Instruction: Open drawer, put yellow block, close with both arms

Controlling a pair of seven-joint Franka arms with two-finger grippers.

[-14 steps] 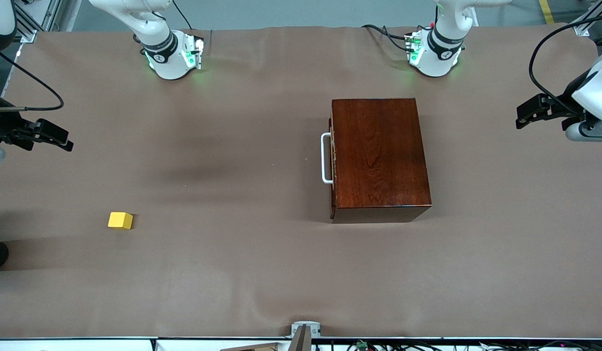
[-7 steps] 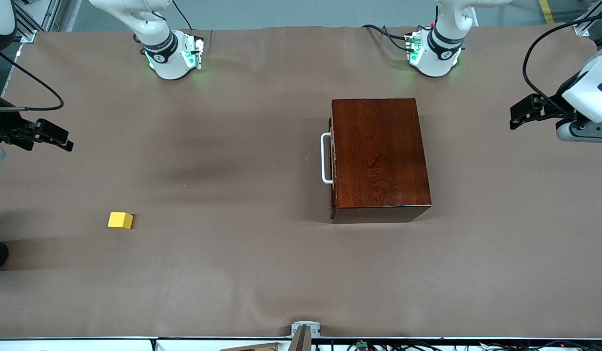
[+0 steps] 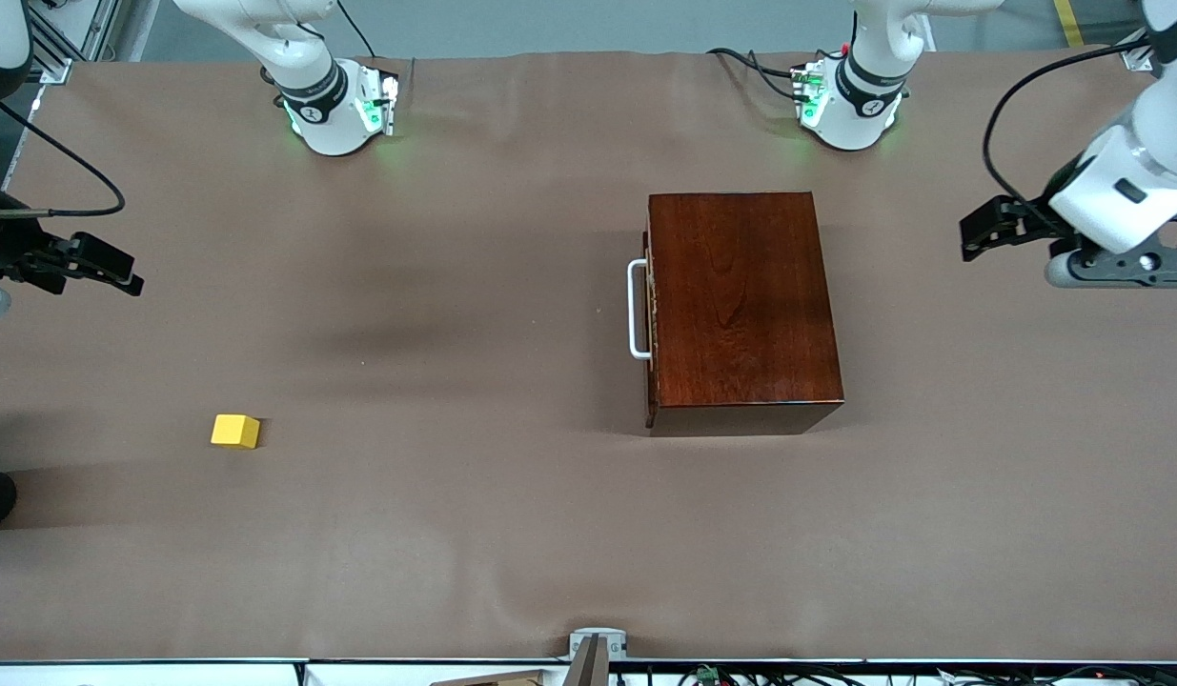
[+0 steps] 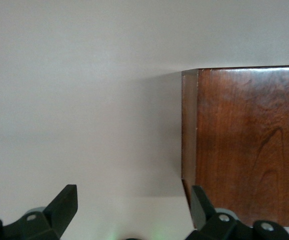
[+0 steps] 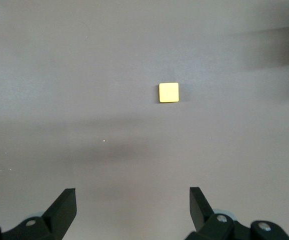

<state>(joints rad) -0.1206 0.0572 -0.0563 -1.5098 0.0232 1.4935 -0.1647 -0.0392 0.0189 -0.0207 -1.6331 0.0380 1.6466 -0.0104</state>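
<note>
Drawer [image 3: 651,310] shut in box [image 3: 740,305], handle [image 3: 636,310] facing the right arm's end; box's long axis runs near-far. Block [image 3: 234,431] sits well apart, nearer the camera. Only the wrist views show spread fingers: left gripper [image 4: 129,220] beside the box corner, right gripper [image 5: 132,215] over bare table [image 3: 455,524].

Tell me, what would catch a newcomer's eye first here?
Likely the glossy reddish-brown wooden box with its white bar handle, on the brown table toward the left arm's end. Next, the small bright yellow cube, alone toward the right arm's end. The open left gripper and right gripper hang over the table's ends.
</note>
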